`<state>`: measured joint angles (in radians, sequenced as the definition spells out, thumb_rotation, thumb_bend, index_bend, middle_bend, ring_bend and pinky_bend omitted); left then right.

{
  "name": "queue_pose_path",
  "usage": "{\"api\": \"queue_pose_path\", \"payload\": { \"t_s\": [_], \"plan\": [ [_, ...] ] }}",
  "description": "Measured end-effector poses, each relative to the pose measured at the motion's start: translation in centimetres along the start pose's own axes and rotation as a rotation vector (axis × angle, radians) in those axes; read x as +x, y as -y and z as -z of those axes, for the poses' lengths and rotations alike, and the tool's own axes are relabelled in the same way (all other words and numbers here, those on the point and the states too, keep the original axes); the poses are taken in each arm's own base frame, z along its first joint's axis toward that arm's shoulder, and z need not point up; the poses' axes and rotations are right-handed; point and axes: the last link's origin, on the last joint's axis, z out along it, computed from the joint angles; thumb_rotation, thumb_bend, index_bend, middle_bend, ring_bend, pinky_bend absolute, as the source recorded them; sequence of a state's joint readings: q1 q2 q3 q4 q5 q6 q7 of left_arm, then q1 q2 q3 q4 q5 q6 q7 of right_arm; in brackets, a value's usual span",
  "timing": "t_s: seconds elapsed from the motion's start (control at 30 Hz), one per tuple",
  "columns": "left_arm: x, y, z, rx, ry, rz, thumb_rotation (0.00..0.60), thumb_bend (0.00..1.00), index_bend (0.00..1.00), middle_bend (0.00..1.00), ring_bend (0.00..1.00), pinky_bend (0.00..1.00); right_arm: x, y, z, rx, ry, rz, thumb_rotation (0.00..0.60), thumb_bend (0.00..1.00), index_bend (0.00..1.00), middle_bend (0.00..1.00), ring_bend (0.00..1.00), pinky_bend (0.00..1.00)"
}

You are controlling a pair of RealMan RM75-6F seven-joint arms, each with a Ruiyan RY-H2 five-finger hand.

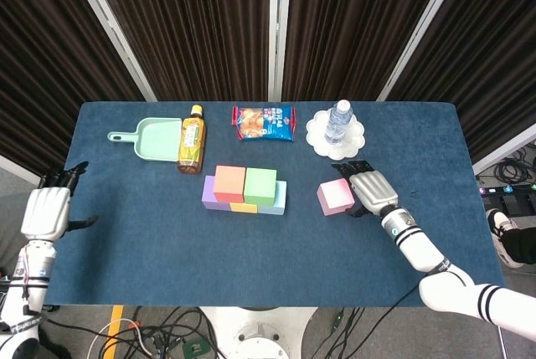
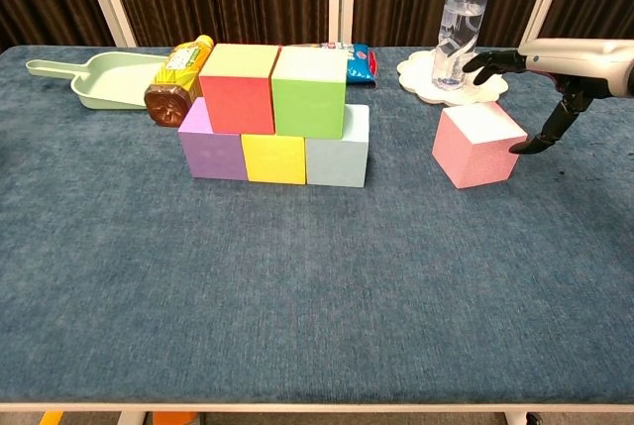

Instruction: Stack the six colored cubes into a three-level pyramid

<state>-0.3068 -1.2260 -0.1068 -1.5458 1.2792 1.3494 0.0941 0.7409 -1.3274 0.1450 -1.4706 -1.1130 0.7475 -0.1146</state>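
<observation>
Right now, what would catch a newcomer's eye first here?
The bright stack mid-table: purple, yellow and pale blue cubes below, red and green on top. To its right a pink cube sits on the blue table, with the right hand against it.

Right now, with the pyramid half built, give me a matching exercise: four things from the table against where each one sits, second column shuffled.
Things:
1. green cube
2. yellow cube
3. pink cube
4. water bottle

Places:
A. middle of the bottom row
B. on the white scalloped plate
C. second level, beside the red cube
D. on the table alone, next to the right hand

Pairs: 1-C, 2-A, 3-D, 4-B
</observation>
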Motion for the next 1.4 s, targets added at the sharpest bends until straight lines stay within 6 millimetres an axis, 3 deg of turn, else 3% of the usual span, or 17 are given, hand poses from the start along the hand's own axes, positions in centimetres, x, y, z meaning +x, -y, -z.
{"api": "queue_pose_path", "payload": {
  "t_s": [0.23,0.37,0.43,0.7,0.9,1.03,1.2,1.4],
  "plan": [
    [0.0,1.7,2.4,0.054,-0.019,0.006,0.6,0.07,0.11,0.17,0.16,0.1,-0.6,0.2,-0.8,0.02,0.027,0.018,0.6,0.16,0.0,0.18,0.0,0.0],
    [-0.1,1.9,3.6,0.059,-0.031,0.023,0.6,0.07,0.11,0.17,0.16,0.1,-0.6,0.3,-0.9,0.029,0.012,0.012,0.6,0.27,0.0,0.32,0.0,0.0],
    [-0.2,1.8,4.0,0.048,-0.031,0.022,0.6,0.07,0.11,0.17,0.16,0.1,-0.4,0.3,-0.7,0.034,0.003,-0.001,0.6,0.28,0.0,0.34,0.0,0.0],
    [-0.4,1.5,4.5,0.025,-0.042,-0.013,0.6,0.07,0.11,0.17,0.16,0.1,3.2,1.7,2.2,0.082,-0.078,-0.047,0.6,0.27,0.0,0.38,0.01,0.0],
    [-0.2,1.3,4.7,0.002,-0.045,-0.021,0.6,0.07,0.11,0.17,0.16,0.1,8.0,5.0,4.2,0.15,-0.132,-0.097,0.6,0.27,0.0,0.37,0.01,0.0],
    [-0.2,1.2,4.9,-0.005,-0.035,-0.019,0.6,0.07,0.11,0.17,0.16,0.1,10.3,7.0,3.8,0.165,-0.143,-0.111,0.6,0.27,0.0,0.37,0.01,0.0],
    [-0.3,1.2,5.2,-0.008,-0.027,-0.013,0.6,0.07,0.11,0.17,0.16,0.1,12.1,10.2,2.4,0.175,-0.141,-0.121,0.6,0.25,0.0,0.36,0.01,0.0],
    [-0.4,1.4,5.4,-0.008,-0.026,-0.007,0.6,0.07,0.11,0.17,0.16,0.1,12.6,14.8,0.7,0.165,-0.126,-0.132,0.6,0.24,0.0,0.37,0.01,0.0]
  ]
}}
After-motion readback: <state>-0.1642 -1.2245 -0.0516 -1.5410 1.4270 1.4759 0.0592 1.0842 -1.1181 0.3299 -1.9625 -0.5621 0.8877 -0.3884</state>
